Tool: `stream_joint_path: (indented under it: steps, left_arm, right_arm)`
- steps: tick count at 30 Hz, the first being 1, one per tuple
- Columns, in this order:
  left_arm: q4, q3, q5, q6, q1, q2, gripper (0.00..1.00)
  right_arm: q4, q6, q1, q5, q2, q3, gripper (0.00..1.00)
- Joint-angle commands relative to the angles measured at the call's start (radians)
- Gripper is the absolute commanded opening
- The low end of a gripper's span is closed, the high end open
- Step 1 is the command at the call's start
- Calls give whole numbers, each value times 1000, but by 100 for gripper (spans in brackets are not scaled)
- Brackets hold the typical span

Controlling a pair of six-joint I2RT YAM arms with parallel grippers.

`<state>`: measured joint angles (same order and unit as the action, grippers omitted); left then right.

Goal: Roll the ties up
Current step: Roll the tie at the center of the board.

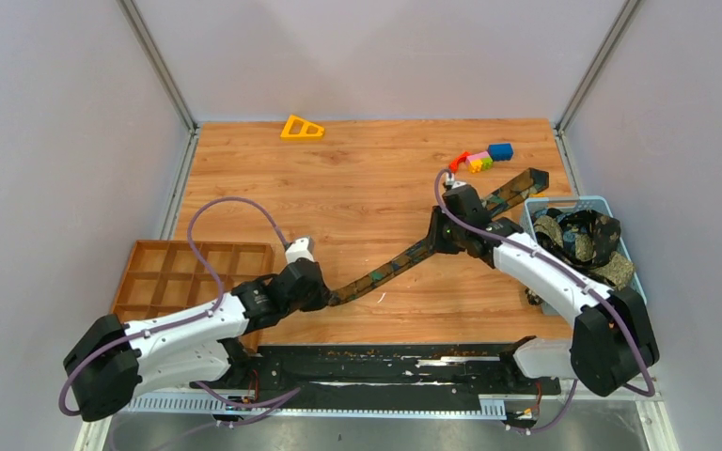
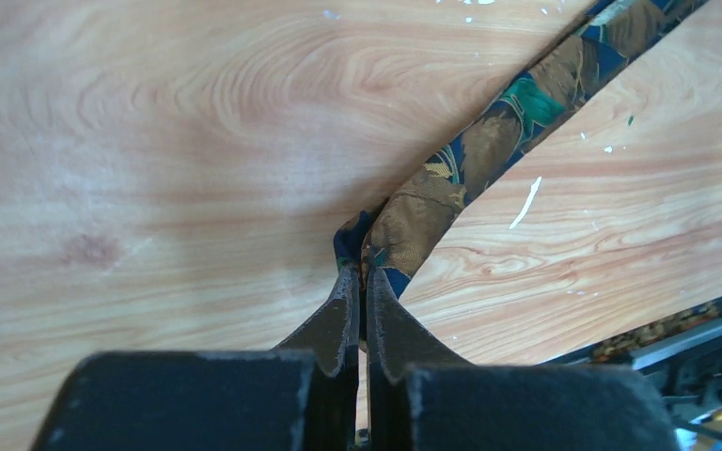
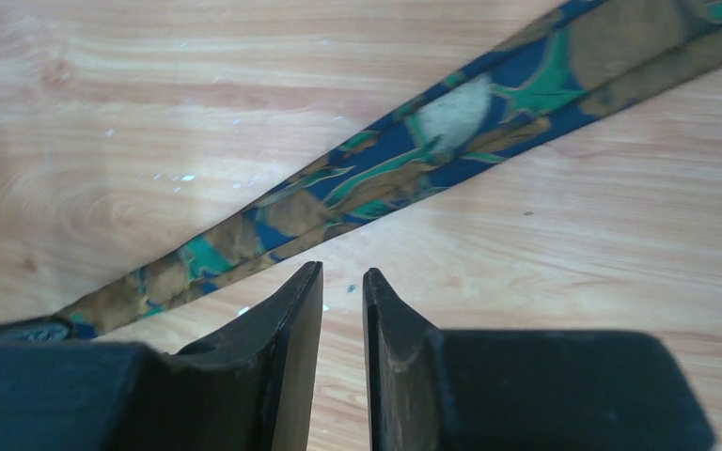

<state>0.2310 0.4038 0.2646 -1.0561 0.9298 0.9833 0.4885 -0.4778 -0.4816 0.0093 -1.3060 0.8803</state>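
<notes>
One tie (image 1: 385,268), dark with gold and teal mottling, lies stretched diagonally across the wooden table, from near the left gripper up to its wide end by the basket. My left gripper (image 1: 324,299) is shut on the tie's narrow end; the left wrist view shows the fingertips (image 2: 364,272) pinching the bunched fabric (image 2: 489,141). My right gripper (image 1: 435,242) hovers at the tie's middle. In the right wrist view its jaws (image 3: 343,272) stand slightly apart and empty, just short of the tie (image 3: 414,164).
A blue basket (image 1: 564,204) at the right holds more crumpled ties (image 1: 583,235). An orange compartment tray (image 1: 193,272) sits at the left. A yellow triangle (image 1: 302,128) and colourful toy blocks (image 1: 479,158) lie at the back.
</notes>
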Motion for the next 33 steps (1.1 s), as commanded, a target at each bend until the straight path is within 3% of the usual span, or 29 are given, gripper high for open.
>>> stream_joint_path:
  steps: [1,5,7,14,17,23,33]
  left_arm:
    - [89,85,19,291,4,25,0]
    - [154,55,25,304,4,27,1]
    - [157,14,10,279,4,17,7]
    - [188,-69,-22,194,4,-61,45]
    - [213,-85,-27,159,4,-133,57]
    - [317,-60,-13,123,4,-279,60]
    - [414,-50,2,70,4,-384,62]
  right_arm:
    - [-86,-47,-86,-47,0,5,23]
    - [-125,-58,-168,-54,-41,28,23]
    - [-154,-64,-204,-77,-83,39,23]
    - [-203,-75,-304,-101,-267,125,19]
    - [-206,-72,-363,-104,-329,175,18]
    - [-196,-84,-431,-81,-411,213,16]
    - [-214,-130,-471,-10,-436,73,15]
